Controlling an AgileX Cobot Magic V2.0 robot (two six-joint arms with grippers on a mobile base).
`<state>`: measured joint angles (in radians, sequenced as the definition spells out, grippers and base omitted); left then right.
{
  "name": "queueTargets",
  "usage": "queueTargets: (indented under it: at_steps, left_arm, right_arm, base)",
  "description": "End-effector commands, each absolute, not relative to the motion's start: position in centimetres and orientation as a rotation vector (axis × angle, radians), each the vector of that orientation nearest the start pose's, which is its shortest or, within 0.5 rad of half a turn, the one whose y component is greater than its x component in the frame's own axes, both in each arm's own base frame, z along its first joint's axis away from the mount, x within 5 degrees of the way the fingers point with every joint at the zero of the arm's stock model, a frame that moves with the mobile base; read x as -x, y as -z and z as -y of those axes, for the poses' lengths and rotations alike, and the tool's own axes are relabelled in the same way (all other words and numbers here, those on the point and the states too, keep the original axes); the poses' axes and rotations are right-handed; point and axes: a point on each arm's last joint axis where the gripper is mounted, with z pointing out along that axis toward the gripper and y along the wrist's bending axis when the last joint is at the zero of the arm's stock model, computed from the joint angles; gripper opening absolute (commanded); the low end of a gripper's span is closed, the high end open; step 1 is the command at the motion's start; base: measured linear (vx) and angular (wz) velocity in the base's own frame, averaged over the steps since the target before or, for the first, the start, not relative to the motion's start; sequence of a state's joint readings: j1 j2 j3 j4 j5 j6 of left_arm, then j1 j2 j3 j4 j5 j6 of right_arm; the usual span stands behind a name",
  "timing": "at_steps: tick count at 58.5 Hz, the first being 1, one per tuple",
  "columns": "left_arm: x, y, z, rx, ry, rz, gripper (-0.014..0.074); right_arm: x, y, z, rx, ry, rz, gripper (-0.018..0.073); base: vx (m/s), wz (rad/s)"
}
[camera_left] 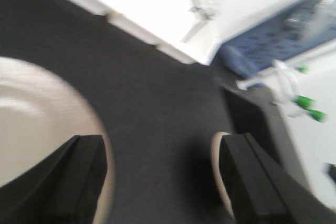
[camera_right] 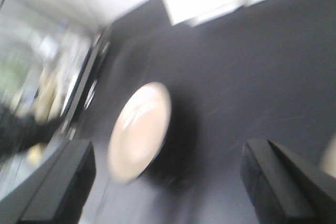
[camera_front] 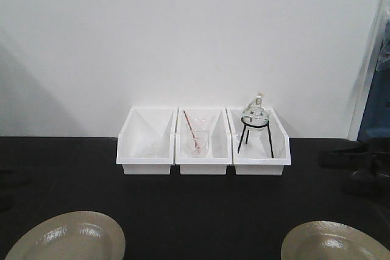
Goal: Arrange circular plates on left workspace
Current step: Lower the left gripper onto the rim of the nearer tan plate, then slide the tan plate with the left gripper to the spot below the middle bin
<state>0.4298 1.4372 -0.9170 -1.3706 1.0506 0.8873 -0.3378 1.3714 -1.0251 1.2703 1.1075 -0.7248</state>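
At the near edge of the front view, the left plate (camera_front: 66,237) and the right plate (camera_front: 334,243) lie flat on the black tabletop (camera_front: 195,205), well apart, in front of three white bins (camera_front: 204,141).

From my left wrist, the left claw (camera_left: 160,182) stands open and empty above the tabletop. One finger is over the left plate's rim, and a pale rim shows beside the other finger.

From my right wrist, much blurred, the right claw (camera_right: 168,182) is open too. One of the plates lies beyond it; I cannot tell which.

I judge the plates stiff, glossy, slippery and breakable. I would pinch them at the raised rim.
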Motion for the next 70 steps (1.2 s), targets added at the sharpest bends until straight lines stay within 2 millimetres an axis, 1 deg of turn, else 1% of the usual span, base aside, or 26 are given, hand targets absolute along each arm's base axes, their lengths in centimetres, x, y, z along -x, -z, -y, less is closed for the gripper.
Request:
queueTargets:
  at_steps: [1,7,12,18,25,31,40,48,53,59,63,70]
  left_arm:
    - [-27.1,-30.1,-6.5,0.302,1.005,-2.102,0.0587]
    - [-27.1,-28.4,-8.7,0.426,0.874,-2.175,0.0587]
    - [-27.7,-27.1,-9.4,0.466,0.833,-2.214,0.0587]
    - [-28.6,-24.6,-10.0,0.519,0.869,-2.267,0.0587]
    - [-29.7,-21.7,-10.3,0.551,0.959,-2.304,0.0587]
    - [-30.5,-19.8,-10.2,0.539,1.04,-2.301,0.0585]
    - [-31.3,-17.3,-9.9,0.547,1.105,-2.319,0.0586]
    - [-31.9,-16.2,-8.9,0.511,1.141,-2.345,0.0586]
    - [-32.3,-16.1,-8.0,0.47,1.163,-2.328,0.0569]
    - [-32.7,-16.2,-7.2,0.459,1.18,-2.315,0.0498]
    - [-32.8,-16.2,-6.9,0.457,1.188,-2.311,0.0409]
    - [-33.0,-16.2,-6.5,0.448,1.186,-2.317,0.0162]
  right_arm:
    - [-26.8,-35.2,3.6,-0.192,-1.114,-2.028,0.0588]
    - [-26.5,-35.2,5.6,-0.267,-1.056,-2.001,0.0588]
    - [-26.4,-35.2,6.3,-0.295,-1.035,-1.991,0.0588]
    - [-26.4,-35.2,6.4,-0.29,-1.022,-1.99,0.0588]
    - [-26.5,-35.2,6.5,-0.295,-1.009,-1.986,0.0588]
    - [-26.5,-35.2,6.6,-0.288,-0.99,-1.983,0.0588]
    - [-26.6,-35.2,6.6,-0.282,-0.98,-1.981,0.0588]
    - [-26.6,-35.2,6.6,-0.281,-0.982,-1.982,0.0588]
    - [-26.6,-35.2,6.6,-0.281,-0.982,-1.982,0.0588]
    - [-26.5,-35.2,6.6,-0.278,-0.985,-1.983,0.0588]
    - [-26.5,-35.2,6.5,-0.277,-0.987,-1.983,0.0585]
    - [-26.5,-35.2,6.5,-0.277,-0.988,-1.983,0.0572]
  base:
    - [0.0,0.0]
    - [0.0,0.0]
    - [0.0,0.0]
    - [0.0,0.0]
    - [0.0,0.0]
    - [0.0,0.0]
    - [0.0,0.0]
    - [0.0,0.0]
    - [0.0,0.0]
    - [0.0,0.0]
    - [0.0,0.0]
    - [0.0,0.0]
